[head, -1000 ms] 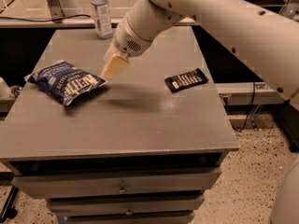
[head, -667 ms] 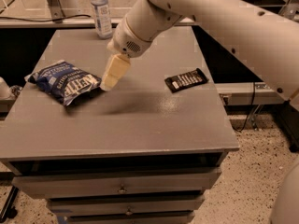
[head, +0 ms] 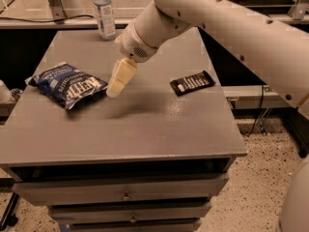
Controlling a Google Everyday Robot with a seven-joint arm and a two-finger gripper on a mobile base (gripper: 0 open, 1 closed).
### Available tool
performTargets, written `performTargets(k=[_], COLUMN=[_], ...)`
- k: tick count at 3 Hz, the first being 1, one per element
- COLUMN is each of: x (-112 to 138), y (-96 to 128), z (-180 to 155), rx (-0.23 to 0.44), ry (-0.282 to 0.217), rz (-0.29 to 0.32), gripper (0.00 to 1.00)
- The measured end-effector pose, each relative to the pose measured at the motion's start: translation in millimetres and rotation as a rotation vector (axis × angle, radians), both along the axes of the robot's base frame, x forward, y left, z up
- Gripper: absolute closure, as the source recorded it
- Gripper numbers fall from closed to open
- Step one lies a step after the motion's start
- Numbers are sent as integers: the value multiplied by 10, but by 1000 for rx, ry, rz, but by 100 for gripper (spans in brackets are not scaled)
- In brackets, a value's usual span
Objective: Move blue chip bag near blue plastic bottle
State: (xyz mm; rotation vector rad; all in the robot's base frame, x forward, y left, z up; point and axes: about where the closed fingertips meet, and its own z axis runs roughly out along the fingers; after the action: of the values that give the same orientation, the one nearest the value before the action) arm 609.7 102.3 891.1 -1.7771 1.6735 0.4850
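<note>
One gripper (head: 114,88) at right edge of blue chip bag (head: 67,83); aperture: cannot tell | blue plastic bottle (head: 104,13) well apart, behind | risk: shallow edge pinch slips, crinkly bag skids.

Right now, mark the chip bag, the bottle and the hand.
chip bag (head: 67,85): camera view, middle of its printed front.
bottle (head: 104,9): camera view, on its label.
hand (head: 115,88): camera view, at its tip, just right of the chip bag's near end.
</note>
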Motion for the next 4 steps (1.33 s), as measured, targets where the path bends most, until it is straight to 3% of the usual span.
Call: performTargets(k=[1,2,3,4], x=[152,234,158,70], y=[211,412,537,583], z=[-115,-236,-425,-583], rx=[87,141,165,182], ry=[-21,-10,38,77], rz=[29,49,54,38], gripper=[0,0,0,18])
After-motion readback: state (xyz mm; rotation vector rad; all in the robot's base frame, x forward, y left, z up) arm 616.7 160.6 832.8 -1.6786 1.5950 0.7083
